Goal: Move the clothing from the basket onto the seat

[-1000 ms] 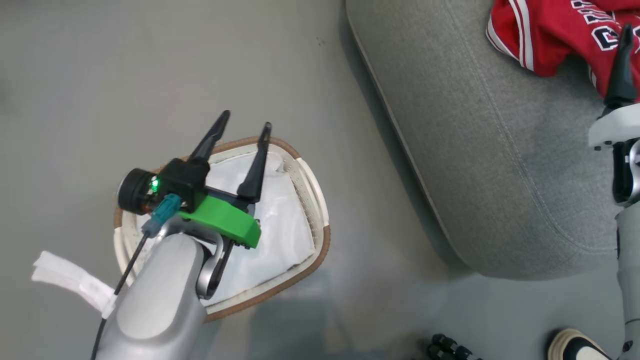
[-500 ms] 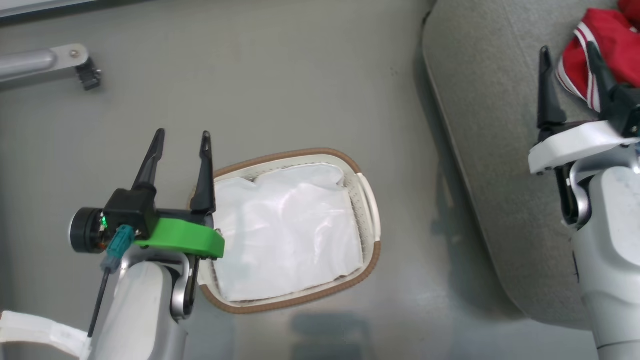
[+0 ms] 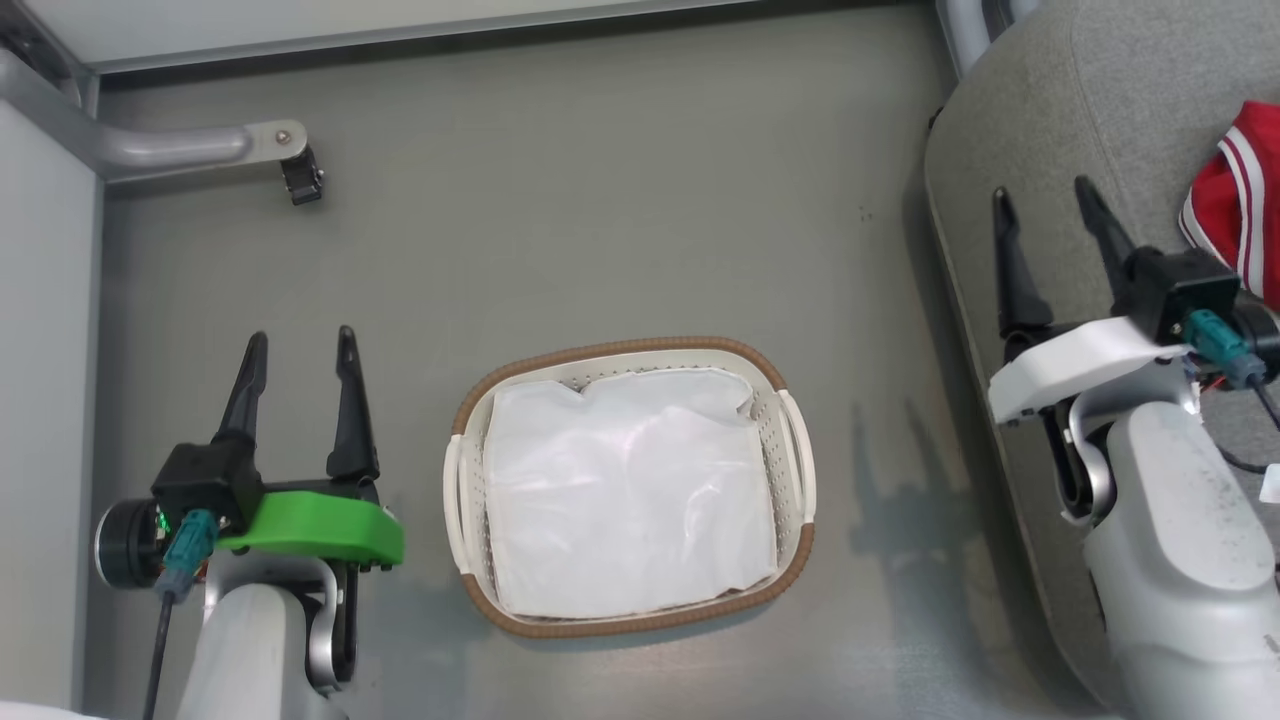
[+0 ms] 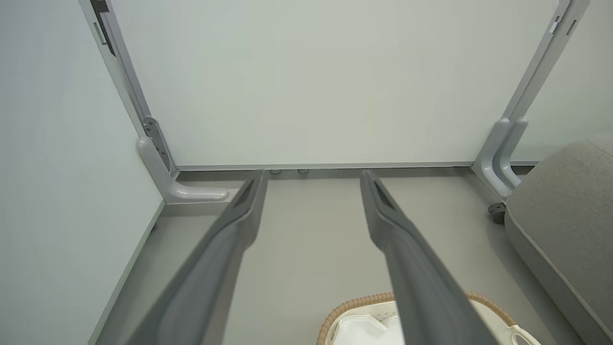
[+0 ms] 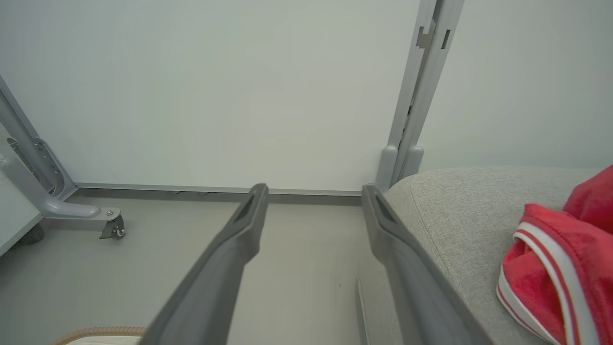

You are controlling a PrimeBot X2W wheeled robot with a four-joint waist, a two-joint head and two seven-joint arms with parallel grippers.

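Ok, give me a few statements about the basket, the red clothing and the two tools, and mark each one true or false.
1. A white cloth sheet lies in the basket. True.
2. The red striped jersey lies on the floor. False: it lies on the seat.
3. The left tool is open and holds nothing. True.
4. The left tool is inside the basket. False: it is beside the basket, over the floor.
5. The right tool grips the jersey. False: it is open over the seat, apart from the jersey.
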